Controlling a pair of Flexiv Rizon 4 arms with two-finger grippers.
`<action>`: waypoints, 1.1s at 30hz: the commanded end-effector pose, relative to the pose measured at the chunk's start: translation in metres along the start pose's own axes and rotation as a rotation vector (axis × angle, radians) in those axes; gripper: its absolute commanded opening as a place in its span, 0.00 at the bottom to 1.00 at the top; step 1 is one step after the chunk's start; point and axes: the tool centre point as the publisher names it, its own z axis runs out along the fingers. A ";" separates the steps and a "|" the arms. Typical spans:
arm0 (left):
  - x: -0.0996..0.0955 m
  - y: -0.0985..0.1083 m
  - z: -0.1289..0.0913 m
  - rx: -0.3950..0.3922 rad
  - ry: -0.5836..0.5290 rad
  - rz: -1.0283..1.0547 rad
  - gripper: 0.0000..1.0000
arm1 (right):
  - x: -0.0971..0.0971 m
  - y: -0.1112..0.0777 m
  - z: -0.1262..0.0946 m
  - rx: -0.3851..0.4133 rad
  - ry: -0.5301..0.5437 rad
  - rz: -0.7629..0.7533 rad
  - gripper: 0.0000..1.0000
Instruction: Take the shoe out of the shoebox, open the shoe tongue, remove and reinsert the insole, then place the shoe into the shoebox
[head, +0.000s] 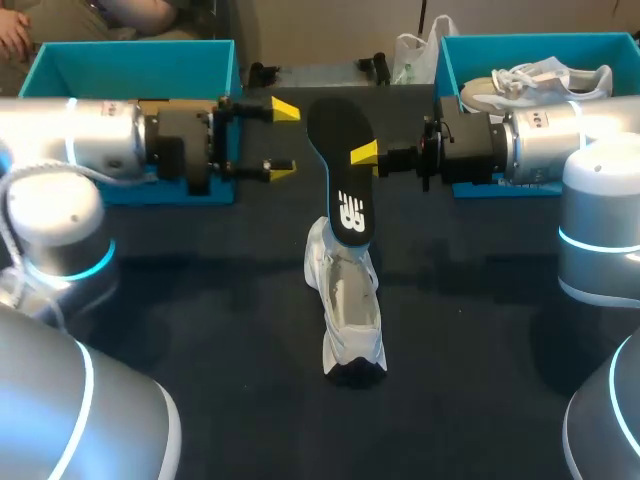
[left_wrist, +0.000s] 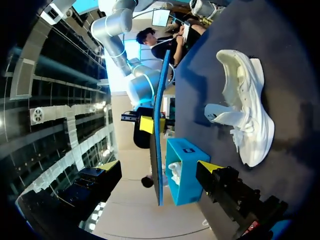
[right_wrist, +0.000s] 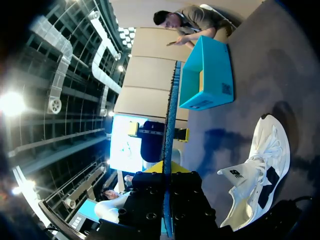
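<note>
Gripping the insole (head: 338, 165) on edge above the middle of the table (head: 200, 330), our right gripper (head: 348, 152) is closed on it. One yellow tip shows on the insole's three-o'clock side; the other is hidden behind it. In our right wrist view the insole (right_wrist: 171, 115) runs edge-on straight out from the right gripper (right_wrist: 167, 169).

Our left gripper (head: 283, 140) sits at nine o'clock of the insole, just beside it, with its fingers spread wide and holding nothing. Its wrist view shows the insole (left_wrist: 159, 125) ahead of the left gripper (left_wrist: 159, 166), apart from both tips.

The white shoe (head: 345, 305) lies on the table at six o'clock of the insole, its tongue lifted. The insole's lower end appears to hang over the shoe, though we cannot tell whether they touch.

The left shoebox (head: 130, 60) stands at ten o'clock on the table. The right shoebox (head: 540, 45) stands at two o'clock, with a second shoe (head: 540, 85) inside it.
</note>
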 end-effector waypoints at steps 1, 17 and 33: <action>0.002 -0.006 0.020 -0.064 -0.088 0.010 1.00 | 0.000 -0.001 0.001 -0.002 -0.002 0.000 0.00; -0.011 -0.004 0.047 -0.024 -0.099 -0.005 0.65 | 0.000 -0.001 0.001 -0.002 -0.002 0.000 0.00; -0.010 -0.006 0.062 -0.010 -0.067 0.001 0.29 | 0.000 -0.001 0.001 -0.002 -0.002 0.000 0.00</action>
